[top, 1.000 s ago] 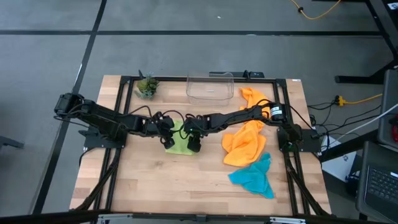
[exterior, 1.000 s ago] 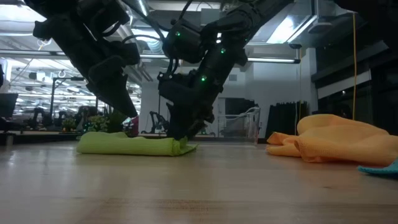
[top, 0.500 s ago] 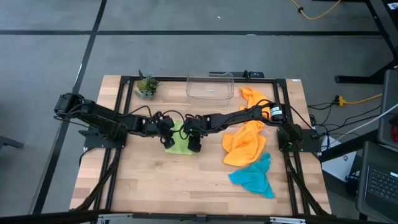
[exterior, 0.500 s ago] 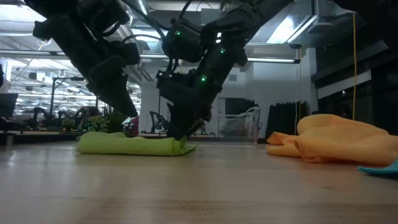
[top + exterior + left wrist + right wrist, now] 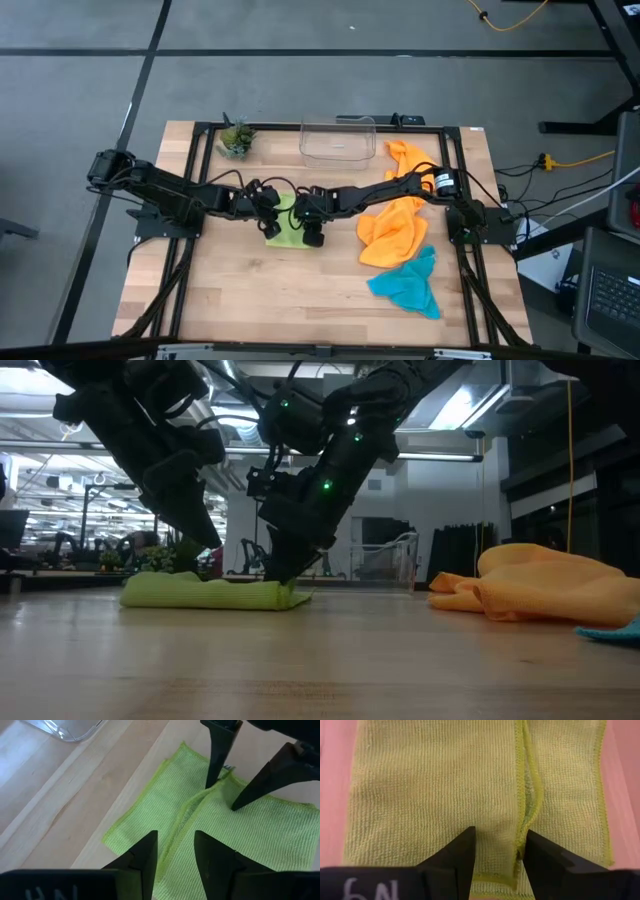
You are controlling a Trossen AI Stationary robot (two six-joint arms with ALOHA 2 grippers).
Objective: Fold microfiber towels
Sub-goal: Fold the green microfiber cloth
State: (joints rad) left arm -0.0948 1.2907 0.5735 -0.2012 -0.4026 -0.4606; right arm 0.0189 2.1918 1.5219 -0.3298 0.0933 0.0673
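Grey floor surrounds the wooden surface [image 5: 250,290] in the high view, where both arms reach to the middle. The left tool [image 5: 270,215] and the right tool [image 5: 312,222] stand over the lime green towel [image 5: 288,232], one at each side of it. Two orange towels [image 5: 395,225] lie heaped to the right, the teal towel [image 5: 410,285] just beside them nearer the front. A clear plastic bin [image 5: 338,142] and a small potted plant [image 5: 236,138] stand at the far edge.

At surface height, the lime green towel [image 5: 205,594] lies folded and flat, the right tool [image 5: 275,575] down on one end of it and the left tool [image 5: 205,540] above the other end. The orange heap [image 5: 540,592] sits well apart.

From the left wrist, that tool's fingers [image 5: 142,857] stand partly apart over a fold edge of the towel [image 5: 270,840]; whether they grip it I cannot tell.

From the right wrist, its fingers [image 5: 455,855] are partly open, straddling a raised hem of the towel [image 5: 430,785].
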